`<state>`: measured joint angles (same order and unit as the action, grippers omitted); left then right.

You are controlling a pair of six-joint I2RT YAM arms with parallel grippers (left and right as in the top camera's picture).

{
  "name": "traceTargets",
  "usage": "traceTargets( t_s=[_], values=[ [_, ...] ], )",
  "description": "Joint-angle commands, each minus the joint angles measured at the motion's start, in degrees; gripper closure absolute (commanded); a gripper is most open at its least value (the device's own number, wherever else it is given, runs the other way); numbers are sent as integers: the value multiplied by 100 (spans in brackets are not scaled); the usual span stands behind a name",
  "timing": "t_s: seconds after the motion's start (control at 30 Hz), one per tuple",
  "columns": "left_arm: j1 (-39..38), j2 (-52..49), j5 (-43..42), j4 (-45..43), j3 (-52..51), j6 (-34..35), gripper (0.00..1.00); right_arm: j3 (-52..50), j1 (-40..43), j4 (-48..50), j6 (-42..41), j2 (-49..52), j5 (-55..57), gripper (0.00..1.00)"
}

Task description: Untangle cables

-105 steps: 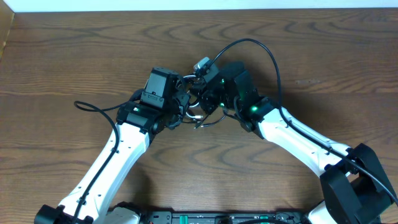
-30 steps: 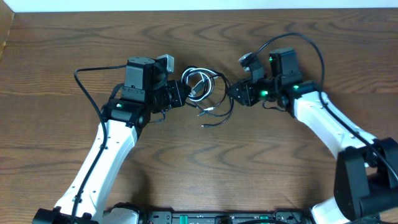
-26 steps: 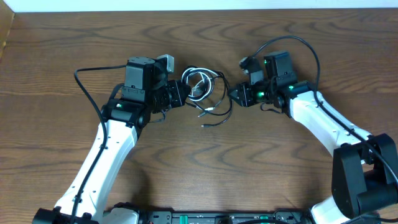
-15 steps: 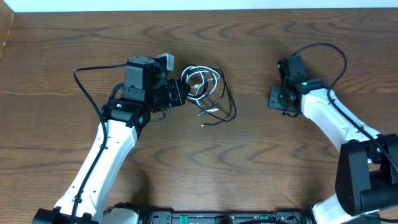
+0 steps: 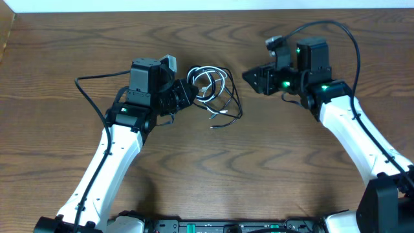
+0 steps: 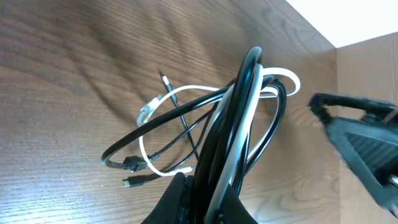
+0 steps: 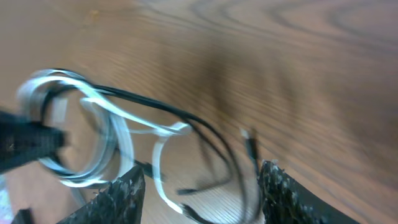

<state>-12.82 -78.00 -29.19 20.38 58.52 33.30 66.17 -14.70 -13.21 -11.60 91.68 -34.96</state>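
Observation:
The cables [image 5: 211,86] are a small black-and-white coil with loose ends hanging above the table [image 5: 223,120]. My left gripper [image 5: 184,94] is shut on the coil's left side. The left wrist view shows the bundled cables [image 6: 249,112] rising from between the left gripper [image 6: 208,202] and fanning into loops, with small plug ends hanging over the wood. My right gripper [image 5: 254,77] hovers to the right of the coil, open and apart from it. In the blurred right wrist view the cables [image 7: 118,134] lie beyond the right gripper [image 7: 202,193], with nothing between its fingers.
The wooden table [image 5: 207,168] is bare beneath the coil. A thick black arm cable [image 5: 90,83] loops out left of the left arm, and another [image 5: 336,31] arcs over the right wrist. A cardboard edge [image 5: 5,32] stands at the far left.
The two grippers, first together at the coil, drew apart. My right gripper let go, swung away right, then came back facing the coil with jaws half open. The left one stays shut on the coil.

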Motion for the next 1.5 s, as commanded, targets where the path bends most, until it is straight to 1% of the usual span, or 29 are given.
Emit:
traceTargets(
  t_s=[0.0,0.13,0.2,0.3,0.37,0.43,0.53,0.63,0.73,0.77,0.83,1.0,1.07,1.17,1.37,1.47],
  values=[
    [-83,52,24,-33,42,264,92,42,-286,201,-428,66,-319,46],
    [-234,52,26,-35,42,260,92,42,-586,321,-431,92,-282,46],
    [-278,52,28,-35,42,262,93,42,-706,293,-595,96,17,48],
    [-289,52,26,-33,42,262,93,42,-922,166,-977,144,778,51],
    [-293,52,24,-33,42,262,93,42,-1036,181,-1075,190,940,53],
    [-293,52,22,-33,42,262,93,42,-1102,186,-1272,275,1191,60],
    [-293,52,22,-33,42,262,93,42,-1156,269,-1373,426,1285,62],
    [-293,52,24,-33,42,260,92,42,-1165,363,-1469,599,1384,67],
    [-291,52,24,-33,42,260,93,42,-1154,256,-1521,649,1886,74],
    [-291,52,26,-33,42,258,92,42,-1154,170,-1528,649,2079,75],
    [-291,52,26,-35,42,258,92,42,-1137,-157,-1617,649,2562,75],
    [-291,52,28,-42,42,258,93,42,-1058,-942,-1622,651,3324,75],
    [-291,52,28,-42,42,258,93,42,-1005,-1414,-1620,651,3770,75],
    [-291,52,28,-87,42,260,93,39,-846,-1915,-1598,651,4135,74],
    [-291,52,28,-131,42,258,93,39,-264,-2487,-1445,651,4234,72],
    [-291,52,26,-127,42,258,93,42,50,-2529,-1093,647,4054,67]
  ],
)
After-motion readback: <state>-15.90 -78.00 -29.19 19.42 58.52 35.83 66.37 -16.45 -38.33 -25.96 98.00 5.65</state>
